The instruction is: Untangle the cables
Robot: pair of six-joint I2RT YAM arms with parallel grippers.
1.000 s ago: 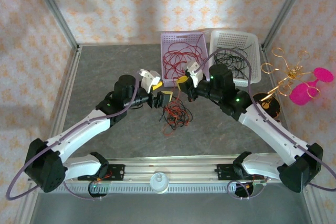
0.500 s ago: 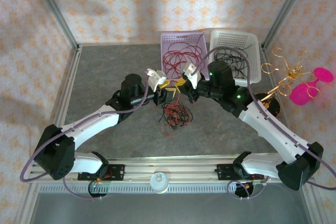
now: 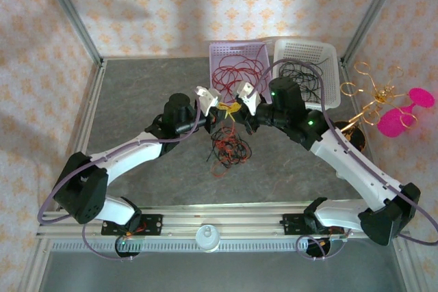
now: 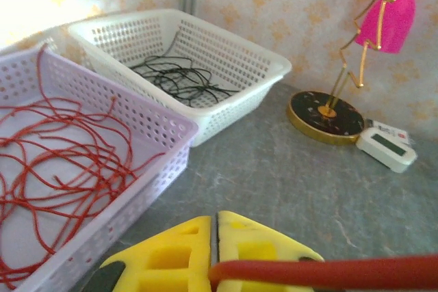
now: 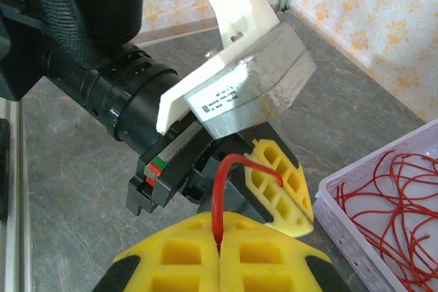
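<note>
The cables (image 3: 226,150), one red-and-black tangle, lie mid-table at six o'clock from the two grippers. The left gripper (image 3: 224,111) and right gripper (image 3: 237,109) each have jaws closed on one red strand (image 5: 220,189), so I judge that pulling apart could tighten knots or make the strand slip. Two baskets stand beyond, the purple basket (image 3: 215,49) at twelve o'clock and the white basket (image 3: 330,49) at one.

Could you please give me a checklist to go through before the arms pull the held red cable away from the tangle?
1. Fingers of the left gripper shut on the red cable: ok.
2. Fingers of the right gripper shut on the same cable: ok.
3. Red and black strands in the tangle separated: not ok, they lie mixed below the grippers.
4. Held cable free of knots in the tangle: cannot tell.
5. Room in the purple basket for another red cable: ok.
</note>
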